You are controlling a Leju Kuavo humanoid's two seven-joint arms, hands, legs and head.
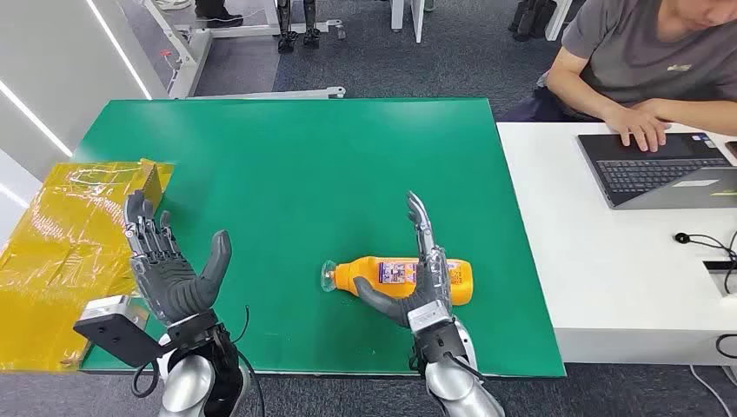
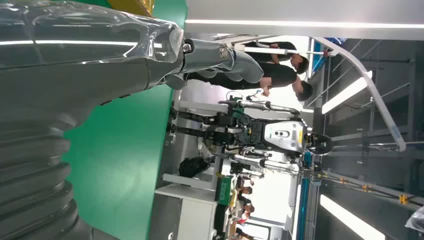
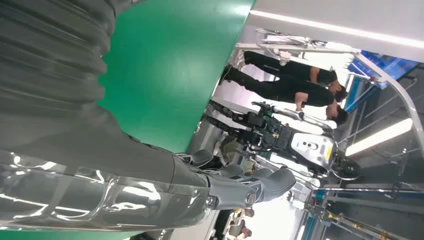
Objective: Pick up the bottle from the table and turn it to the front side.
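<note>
- Right hand (image 1: 426,282): fingers straight and spread upward, thumb angled out toward the bottle; nothing held. Its fingers cross in front of the label; whether the thumb touches the bottle I cannot tell.
- Left hand (image 1: 169,265): fingers apart, palm up, empty, well apart from the bottle, over the near left part of the mat.
- Orange bottle (image 1: 395,276): lies on its side on the green mat (image 1: 304,156), clear cap toward the robot's left, printed label partly visible.
- Judgement: step in hand is the grasp. Best to wrap the body at the label zone, thumb opposing fingers, away from the cap.
- Round body may roll; close squarely before lifting.
- Person (image 1: 652,61) at a laptop (image 1: 652,165) on the white table, clear of the work.
</note>
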